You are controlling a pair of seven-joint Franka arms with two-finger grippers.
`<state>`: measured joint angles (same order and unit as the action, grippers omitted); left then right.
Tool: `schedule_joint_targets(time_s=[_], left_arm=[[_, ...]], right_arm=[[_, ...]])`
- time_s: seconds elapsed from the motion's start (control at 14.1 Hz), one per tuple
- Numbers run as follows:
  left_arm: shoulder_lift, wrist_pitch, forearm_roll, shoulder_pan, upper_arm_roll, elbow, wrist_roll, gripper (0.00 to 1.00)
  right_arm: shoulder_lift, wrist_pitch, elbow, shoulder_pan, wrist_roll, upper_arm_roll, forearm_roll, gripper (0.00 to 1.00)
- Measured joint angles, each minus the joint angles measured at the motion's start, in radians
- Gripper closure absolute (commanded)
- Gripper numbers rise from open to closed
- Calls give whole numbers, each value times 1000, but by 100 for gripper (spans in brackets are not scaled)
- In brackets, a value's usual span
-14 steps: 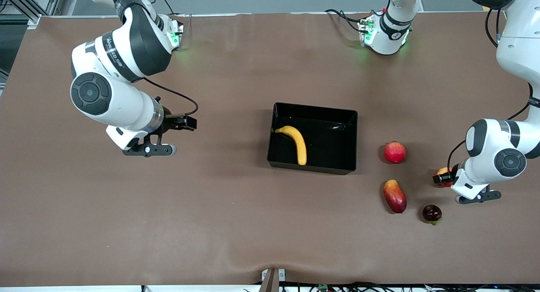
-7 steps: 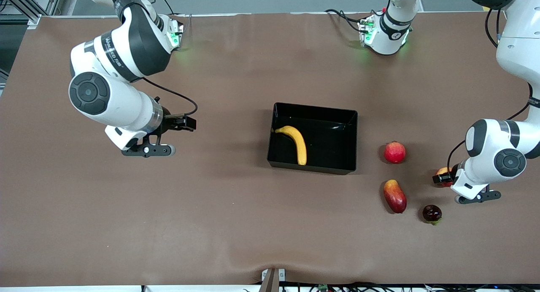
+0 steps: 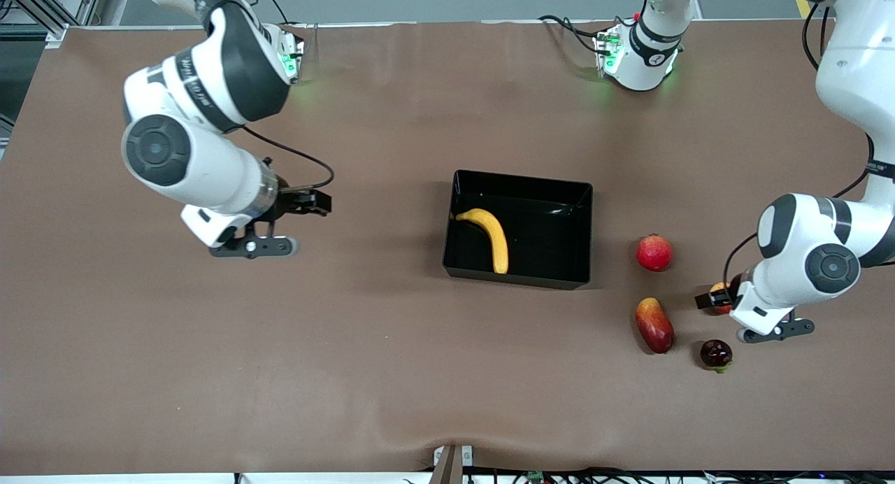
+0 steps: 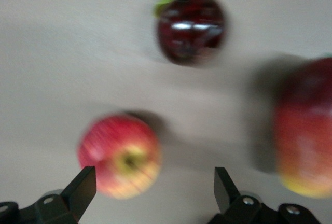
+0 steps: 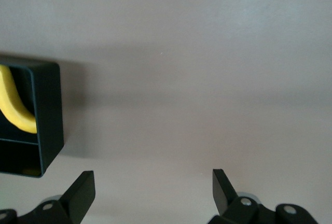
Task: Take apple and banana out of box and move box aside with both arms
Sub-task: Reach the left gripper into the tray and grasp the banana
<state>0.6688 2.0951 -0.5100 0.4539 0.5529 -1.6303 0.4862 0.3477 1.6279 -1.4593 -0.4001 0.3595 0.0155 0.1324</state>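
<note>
Apple [image 4: 119, 156] is out on the table; left gripper [image 4: 150, 190] hangs over it, fingers apart. Right gripper [image 5: 150, 190], also open, should come in over the banana [image 3: 487, 236] in the box [image 3: 519, 280] & pinch mid-curve, imo.

One box [image 3: 584, 233], one banana [image 3: 491, 237], one apple [image 4: 120, 156], three other fruits, two arms.

Front camera: looking down from high across the table [image 3: 391, 372], facing both arms.
Left wrist camera: hanging close over the apple [image 4: 120, 155].
Right wrist camera: sharing the box [image 5: 49, 111] corner with the front camera.
</note>
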Motion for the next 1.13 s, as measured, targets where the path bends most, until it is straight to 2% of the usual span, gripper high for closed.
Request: schedule_joint_targets(time_s=[0.28,0.5,0.64,0.85,0.99,1.13], left_arm=[[-48,-141,1,-8,164,0,196,0],[-52,-182,4,-8,253,-2,324,0],[-48,-187,7,-27,326,-13,475,0],[-42,-188,5,-187,355,-21,662,0],[-26,-179,-28,-306,351,-24,704,0],[8,-119,-84,-376,345,-33,707,0]], right_arm=[[39,20,0,-77,2,0,-3,0],[49,48,0,-77,2,-9,-3,0],[55,75,0,-75,2,-14,-4,0],[56,110,0,-60,2,-22,-7,0],[57,152,0,-48,2,-24,-7,0],[59,173,0,-38,2,-25,-9,0]])
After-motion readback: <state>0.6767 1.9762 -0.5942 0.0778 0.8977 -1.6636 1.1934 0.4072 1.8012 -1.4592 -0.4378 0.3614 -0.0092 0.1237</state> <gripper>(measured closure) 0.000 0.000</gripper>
